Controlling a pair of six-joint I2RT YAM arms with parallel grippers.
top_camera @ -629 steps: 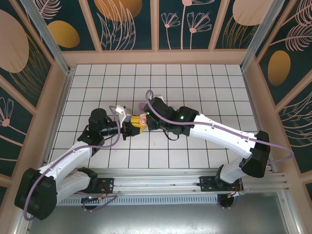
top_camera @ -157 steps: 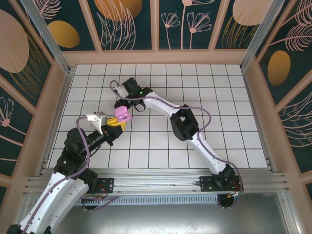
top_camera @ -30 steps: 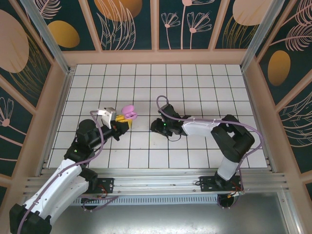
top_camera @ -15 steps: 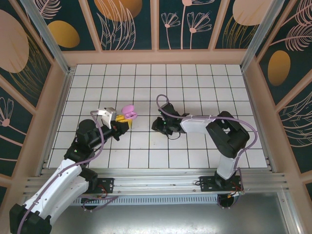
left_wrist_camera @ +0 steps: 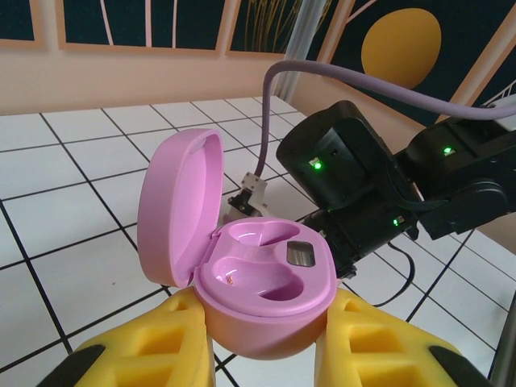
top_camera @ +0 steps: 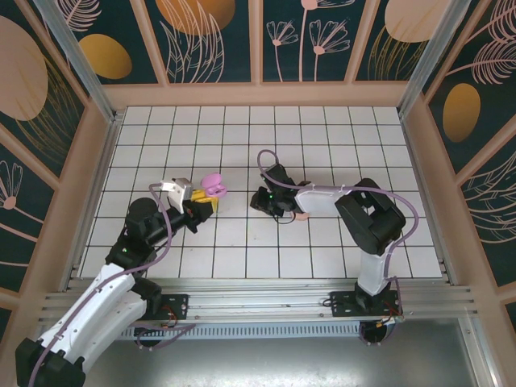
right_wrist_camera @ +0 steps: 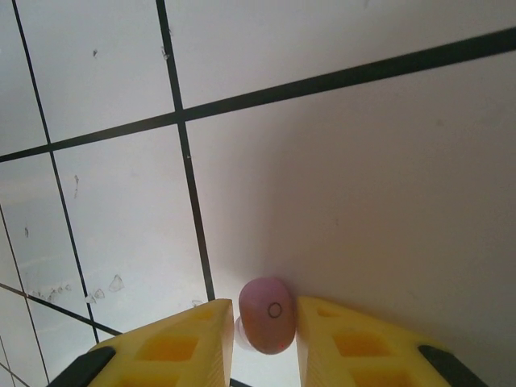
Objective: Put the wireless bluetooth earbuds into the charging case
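Earbud (right_wrist_camera: pixel 271 315) is down on the tile (right_wrist_camera: pixel 339 185) with the right gripper (right_wrist_camera: pixel 264 316) just opened partway around it, while the left gripper (left_wrist_camera: pixel 266 318) keeps its clamp on the open, empty pink case (left_wrist_camera: pixel 262 278).

White tiled table (top_camera: pixel 242 242) with dark grout bears a small pale pink piece (top_camera: pixel 300 215).

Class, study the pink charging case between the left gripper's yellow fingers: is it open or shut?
Open. On the pink charging case, the lid stands hinged up, exposing both wells, which look empty.
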